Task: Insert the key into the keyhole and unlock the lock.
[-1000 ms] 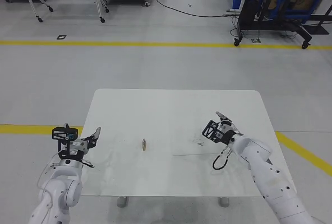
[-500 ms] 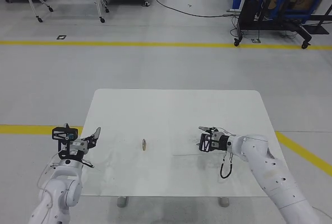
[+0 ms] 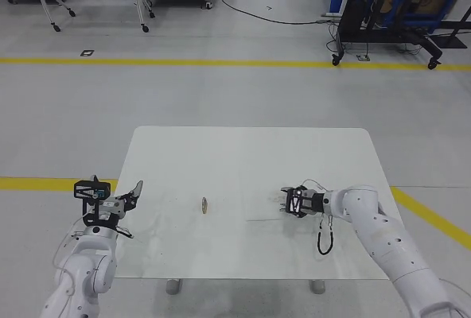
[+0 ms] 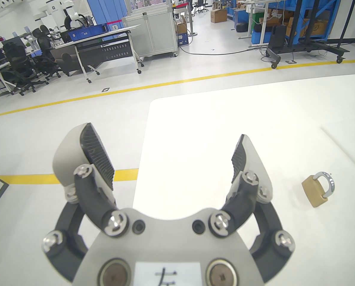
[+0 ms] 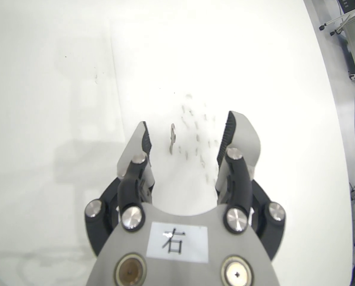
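Observation:
A small brass padlock (image 3: 205,205) with a silver shackle lies on the white table (image 3: 243,155), left of centre; the left wrist view shows the padlock (image 4: 317,189) lying on its side. The thin silver key (image 5: 172,139) stands on its thin edge on the table. My right gripper (image 5: 188,121) is open and straddles the key, which sits closer to one finger. In the top view the right gripper (image 3: 285,202) points toward the padlock, well over a hand's width away. My left gripper (image 4: 165,153) hangs open and holds nothing at the table's left edge (image 3: 134,193).
Small dark scuff marks (image 5: 195,132) dot the table around the key. A faint seam (image 5: 118,90) runs across the tabletop. Grey floor with yellow lines (image 3: 219,61) surrounds the table. Carts and racks stand far behind.
My right gripper has swung from pointing away at the right to pointing left, low over the key. The left arm and the padlock have stayed put.

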